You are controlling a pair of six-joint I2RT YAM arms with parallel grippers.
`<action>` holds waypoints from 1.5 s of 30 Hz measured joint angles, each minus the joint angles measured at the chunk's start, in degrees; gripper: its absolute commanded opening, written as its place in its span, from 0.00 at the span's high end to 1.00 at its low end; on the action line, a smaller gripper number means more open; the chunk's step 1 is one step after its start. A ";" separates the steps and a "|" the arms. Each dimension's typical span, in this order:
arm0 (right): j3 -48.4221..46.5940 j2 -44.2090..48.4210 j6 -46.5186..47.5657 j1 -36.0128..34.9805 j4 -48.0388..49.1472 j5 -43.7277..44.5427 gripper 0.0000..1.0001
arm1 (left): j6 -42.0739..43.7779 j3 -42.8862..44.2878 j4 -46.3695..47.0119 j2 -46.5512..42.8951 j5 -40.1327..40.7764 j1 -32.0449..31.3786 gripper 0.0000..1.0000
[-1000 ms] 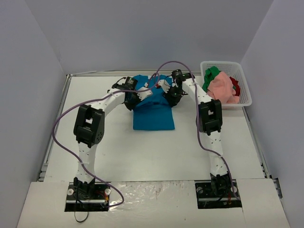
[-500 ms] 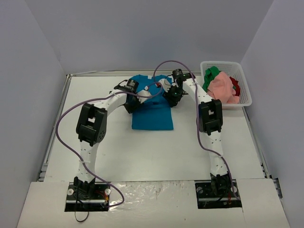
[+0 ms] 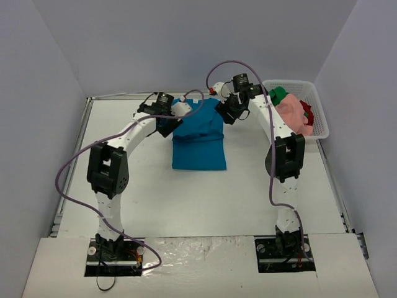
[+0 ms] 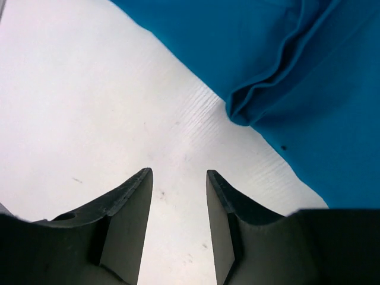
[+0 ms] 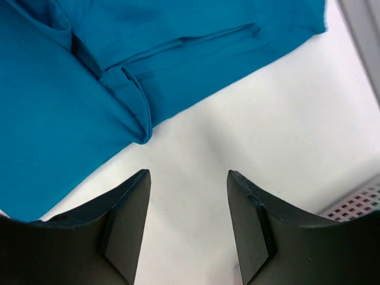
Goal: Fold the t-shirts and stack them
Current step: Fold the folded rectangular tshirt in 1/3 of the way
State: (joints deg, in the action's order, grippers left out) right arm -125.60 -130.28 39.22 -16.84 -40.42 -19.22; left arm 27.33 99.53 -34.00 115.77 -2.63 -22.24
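Observation:
A teal-blue t-shirt (image 3: pixel 198 139) lies folded flat on the white table, near the far middle. Its cloth fills the upper right of the left wrist view (image 4: pixel 309 71) and the upper left of the right wrist view (image 5: pixel 71 89). My left gripper (image 3: pixel 169 124) hangs open just off the shirt's far-left edge, nothing between its fingers (image 4: pixel 178 173). My right gripper (image 3: pixel 228 115) hangs open just off the far-right edge, also empty (image 5: pixel 189 173). Pink (image 3: pixel 290 115), green (image 3: pixel 276 96) and red (image 3: pixel 308 112) t-shirts lie bunched in the basket.
A white mesh basket (image 3: pixel 319 130) stands at the table's far right, its corner showing in the right wrist view (image 5: pixel 356 205). Purple cables loop from both arms above the table. Grey walls close in the table on three sides.
Both grippers have opened and let go of the teal-blue shirt, then lifted away outward and toward the far edge. The shirt's top now lies flat.

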 measured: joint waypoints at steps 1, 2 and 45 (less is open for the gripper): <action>0.13 0.90 -0.48 0.00 0.33 -0.11 0.50 | -1.07 0.00 -0.13 -1.27 -0.55 0.63 0.60; 0.94 2.01 -0.72 -0.02 0.94 -0.37 0.50 | -2.14 0.00 -0.42 -2.56 -1.60 1.38 0.60; 1.97 -8.55 -4.15 -11.06 1.73 2.19 1.00 | -6.62 -33.70 -16.81 -57.70 -7.48 13.88 0.38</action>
State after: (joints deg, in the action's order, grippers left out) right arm -123.63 -138.82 35.07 -27.90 -38.70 -17.04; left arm 20.71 65.82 -50.81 58.06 -10.11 -8.36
